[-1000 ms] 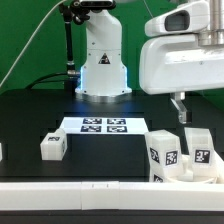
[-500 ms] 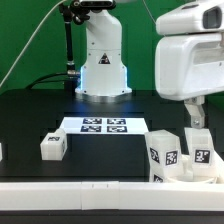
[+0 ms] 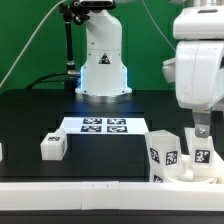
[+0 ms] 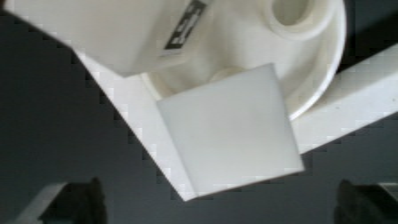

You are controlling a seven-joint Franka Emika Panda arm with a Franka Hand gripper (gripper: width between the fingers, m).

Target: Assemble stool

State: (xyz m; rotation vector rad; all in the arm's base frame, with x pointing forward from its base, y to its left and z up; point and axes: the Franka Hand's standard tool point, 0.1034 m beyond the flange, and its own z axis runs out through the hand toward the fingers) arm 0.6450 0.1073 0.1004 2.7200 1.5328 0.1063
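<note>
Jaws are wide open and hold nothing. Their two dark fingertips (image 4: pixel 68 200) stand far apart, and they hang over a white leg (image 4: pixel 222 135) of the stool. That leg lies tilted against the round seat (image 4: pixel 306 45); I cannot tell if it rests on the seat or just beside it. A second leg (image 4: pixel 128 30) with a black-and-white tag lies close by, also at the seat. In the exterior view the arm (image 3: pixel 200 60) stands over two tagged legs (image 3: pixel 165 155) at that view's right, near the long white strip (image 3: pixel 80 190) along the desk (image 3: pixel 30 120). A lone leg (image 3: pixel 52 147) sits well apart at that view's left, near the marker board (image 3: pixel 100 125). I think the next move is to come down and grab the white leg. It could go wrong, because the parts are packed close. A fingertip may bump the seat or the second leg and push it away. The tilted leg may also slip or twist when squeezed. I see no box or bin. Only the seat has a rim, and what lies inside it is mostly hidden.
</note>
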